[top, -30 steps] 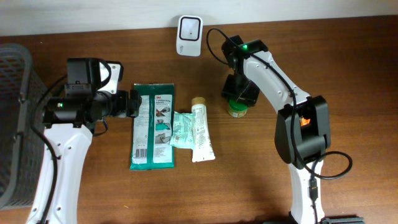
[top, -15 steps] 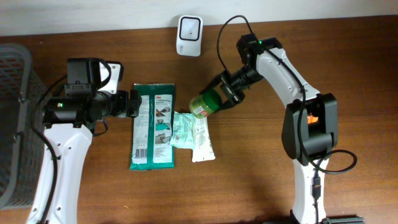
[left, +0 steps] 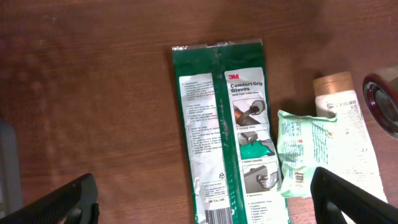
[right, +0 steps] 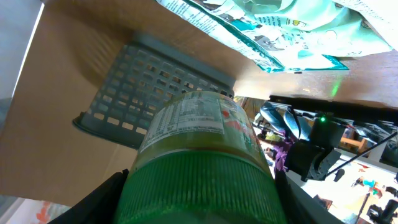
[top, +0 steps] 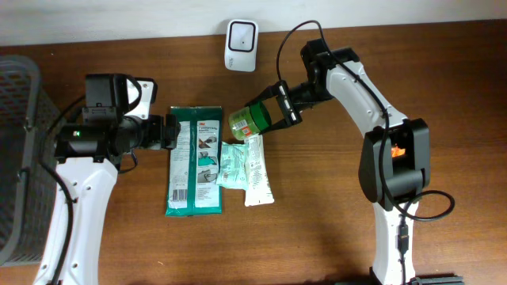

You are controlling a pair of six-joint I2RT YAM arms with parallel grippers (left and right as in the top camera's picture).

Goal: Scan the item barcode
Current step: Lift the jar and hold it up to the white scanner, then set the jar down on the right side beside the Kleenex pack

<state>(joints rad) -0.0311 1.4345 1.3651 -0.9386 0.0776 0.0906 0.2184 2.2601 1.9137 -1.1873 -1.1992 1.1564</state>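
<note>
Two fingers of the right gripper (top: pixel 275 111) pinch a green-lidded jar (top: pixel 245 121) at its cap end, tipped sideways in the air below the white plastic scanner (top: pixel 241 36). The left gripper (top: pixel 168 132) gapes empty beside a green glove packet (top: pixel 195 158). Gripped so near one end, the jar could twist or slip, turning its barcode away.

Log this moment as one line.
right gripper: shut on jar, tipped sideways | left gripper: open, by packet | scanner: on table
</note>
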